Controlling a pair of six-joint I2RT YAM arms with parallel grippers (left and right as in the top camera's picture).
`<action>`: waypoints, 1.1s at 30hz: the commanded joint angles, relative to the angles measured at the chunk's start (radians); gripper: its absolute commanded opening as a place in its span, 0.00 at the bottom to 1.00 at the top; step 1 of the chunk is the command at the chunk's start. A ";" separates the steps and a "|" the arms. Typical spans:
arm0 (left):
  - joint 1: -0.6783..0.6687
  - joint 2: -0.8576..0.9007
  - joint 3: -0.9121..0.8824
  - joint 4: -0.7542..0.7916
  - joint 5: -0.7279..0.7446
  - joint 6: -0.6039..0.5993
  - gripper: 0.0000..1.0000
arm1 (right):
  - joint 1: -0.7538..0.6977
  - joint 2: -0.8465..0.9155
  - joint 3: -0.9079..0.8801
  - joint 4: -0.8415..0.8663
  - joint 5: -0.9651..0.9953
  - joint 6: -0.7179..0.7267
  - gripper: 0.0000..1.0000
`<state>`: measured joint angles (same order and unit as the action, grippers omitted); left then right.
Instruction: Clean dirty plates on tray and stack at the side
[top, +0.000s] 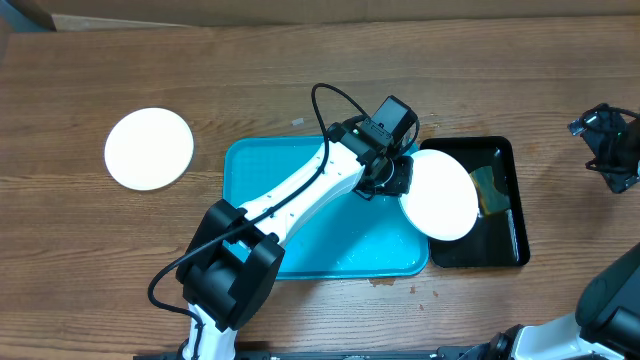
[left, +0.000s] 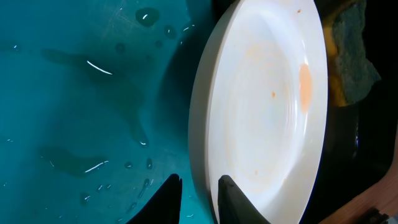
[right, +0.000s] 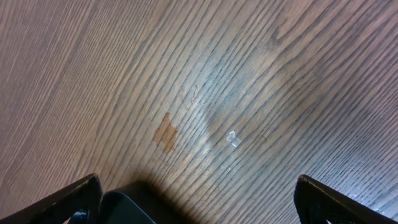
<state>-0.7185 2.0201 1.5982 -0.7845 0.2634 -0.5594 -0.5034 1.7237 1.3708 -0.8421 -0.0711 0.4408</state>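
Observation:
A white plate (top: 440, 195) lies tilted across the right rim of the turquoise tray (top: 250, 200) and the black tray (top: 500, 160). Its face (left: 261, 112) carries an orange smear (left: 305, 87) and faint specks. My left gripper (top: 395, 180) reaches over the turquoise tray to the plate's left rim. In the left wrist view its jaws (left: 199, 200) have narrowed around that rim, one finger on the face, the other at the underside. Another white plate (top: 149, 149) lies flat on the table, left of the tray. My right gripper (top: 610, 150) hovers open at the far right over bare wood (right: 202, 202).
A green-and-yellow sponge (top: 488, 188) lies in the black tray, partly behind the tilted plate (left: 351, 56). Water drops and streaks wet the turquoise tray floor (left: 62, 93). A small brown stain (right: 165, 134) marks the wood below the right gripper.

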 joint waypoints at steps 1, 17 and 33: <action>-0.002 0.018 0.000 0.002 0.015 -0.002 0.22 | -0.001 -0.009 0.003 0.003 0.010 0.005 1.00; -0.002 0.018 0.000 -0.005 0.014 0.000 0.16 | -0.001 -0.010 0.003 0.003 0.010 0.004 1.00; 0.032 0.018 0.000 -0.031 -0.011 0.006 0.05 | -0.001 -0.010 0.003 0.003 0.010 0.004 1.00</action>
<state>-0.7044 2.0201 1.5982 -0.8143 0.2607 -0.5591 -0.5034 1.7237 1.3708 -0.8417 -0.0708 0.4412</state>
